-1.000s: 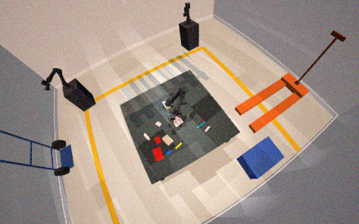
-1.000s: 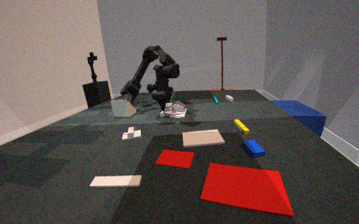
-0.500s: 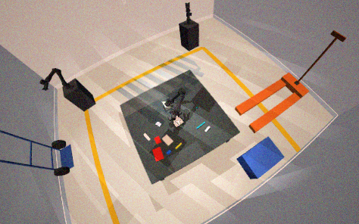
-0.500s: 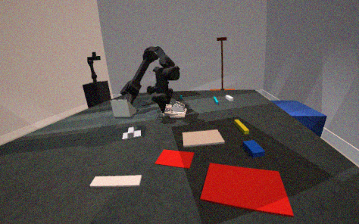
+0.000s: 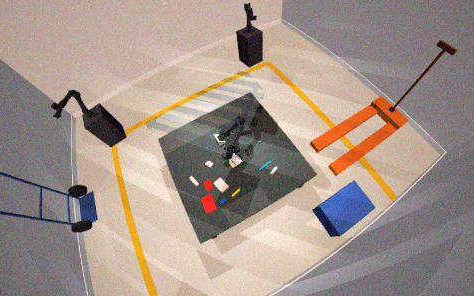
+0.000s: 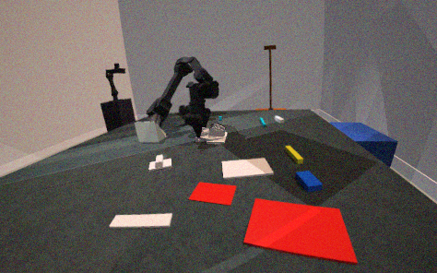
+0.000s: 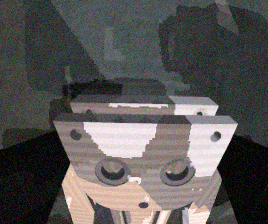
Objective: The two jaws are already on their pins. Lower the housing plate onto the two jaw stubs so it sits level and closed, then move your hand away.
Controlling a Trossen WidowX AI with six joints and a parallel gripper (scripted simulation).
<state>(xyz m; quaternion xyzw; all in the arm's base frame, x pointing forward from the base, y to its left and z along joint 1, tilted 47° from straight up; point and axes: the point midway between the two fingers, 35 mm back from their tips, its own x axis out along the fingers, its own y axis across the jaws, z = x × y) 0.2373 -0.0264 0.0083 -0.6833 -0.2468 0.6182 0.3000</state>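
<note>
My gripper (image 5: 232, 153) (image 6: 200, 135) (image 7: 145, 136) is shut on the housing plate (image 7: 120, 137), a pale plate with two large round holes. The black fingers stand at its left and right sides in the wrist view. The fingers point down at the pale assembly (image 5: 235, 161) (image 6: 220, 139) on the dark mat. In the wrist view the far edge of the lower plate (image 7: 197, 106) shows close behind the housing plate, and pale bars stick out below it. The pins and stubs are mostly hidden. Whether the plate touches the stubs cannot be told.
A pale block (image 6: 148, 132) stands left of the gripper. A small white part (image 5: 209, 164) (image 6: 160, 162), a white plate (image 5: 221, 185) (image 6: 247, 168), two red sheets (image 6: 213, 193) (image 6: 300, 231), a blue block (image 6: 308, 181) and a yellow bar (image 6: 294, 154) lie nearer the exterior camera.
</note>
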